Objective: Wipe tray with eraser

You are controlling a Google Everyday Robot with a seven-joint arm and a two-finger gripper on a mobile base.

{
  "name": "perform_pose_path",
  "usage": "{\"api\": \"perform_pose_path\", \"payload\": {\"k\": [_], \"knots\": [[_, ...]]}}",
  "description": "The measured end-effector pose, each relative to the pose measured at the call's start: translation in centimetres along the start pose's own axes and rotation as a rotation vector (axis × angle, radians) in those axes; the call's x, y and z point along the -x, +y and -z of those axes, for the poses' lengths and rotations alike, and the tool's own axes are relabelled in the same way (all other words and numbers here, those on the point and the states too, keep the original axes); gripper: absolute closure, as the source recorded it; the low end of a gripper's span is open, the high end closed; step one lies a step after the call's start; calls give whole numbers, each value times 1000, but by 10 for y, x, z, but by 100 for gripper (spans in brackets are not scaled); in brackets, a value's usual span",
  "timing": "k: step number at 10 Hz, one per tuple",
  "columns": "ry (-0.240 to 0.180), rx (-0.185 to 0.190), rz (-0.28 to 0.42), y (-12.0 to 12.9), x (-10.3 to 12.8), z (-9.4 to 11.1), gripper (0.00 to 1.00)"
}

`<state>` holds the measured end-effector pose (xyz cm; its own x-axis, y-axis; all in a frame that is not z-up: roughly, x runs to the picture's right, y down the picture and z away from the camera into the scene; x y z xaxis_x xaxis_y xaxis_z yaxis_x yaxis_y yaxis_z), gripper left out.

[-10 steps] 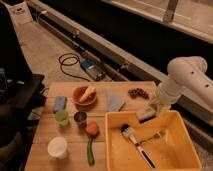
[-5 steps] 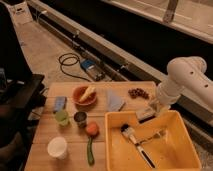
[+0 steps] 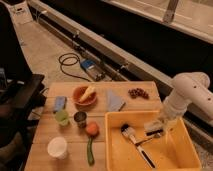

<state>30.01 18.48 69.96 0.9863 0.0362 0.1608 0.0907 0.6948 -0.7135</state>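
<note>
The yellow tray [image 3: 176, 159] sits on the right end of the wooden table. My gripper [image 3: 156, 132] reaches down from the white arm [image 3: 186, 96] into the tray's far right part. It is shut on the eraser [image 3: 153, 126], a small whitish block. I cannot tell whether the eraser touches the tray floor. A black-handled brush with white bristles [image 3: 129, 133] lies inside the tray, just left of the eraser.
On the table left of the tray are an orange bowl [image 3: 83, 96] with food, a blue block [image 3: 60, 103], a green cup [image 3: 62, 117], a metal cup [image 3: 80, 119], an orange fruit [image 3: 91, 129], a green vegetable [image 3: 90, 150] and a white cup [image 3: 57, 147]. A grey cloth [image 3: 115, 101] and dark snacks [image 3: 138, 93] lie behind the tray.
</note>
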Motion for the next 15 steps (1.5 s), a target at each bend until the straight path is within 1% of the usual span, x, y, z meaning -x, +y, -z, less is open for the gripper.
{"api": "perform_pose_path", "payload": {"k": [2, 3, 9, 10, 11, 13, 14, 15], "knots": [[-13, 44, -49, 19, -10, -13, 82], [-16, 49, -55, 22, -12, -15, 82], [-14, 51, -62, 21, -10, -15, 82], [-17, 53, -100, 29, -13, -19, 82], [-23, 53, -143, 42, -15, -23, 82], [-32, 63, -200, 62, -20, -31, 82], [-43, 72, -216, 69, -23, -38, 82], [-52, 76, -222, 69, -24, -42, 82]]}}
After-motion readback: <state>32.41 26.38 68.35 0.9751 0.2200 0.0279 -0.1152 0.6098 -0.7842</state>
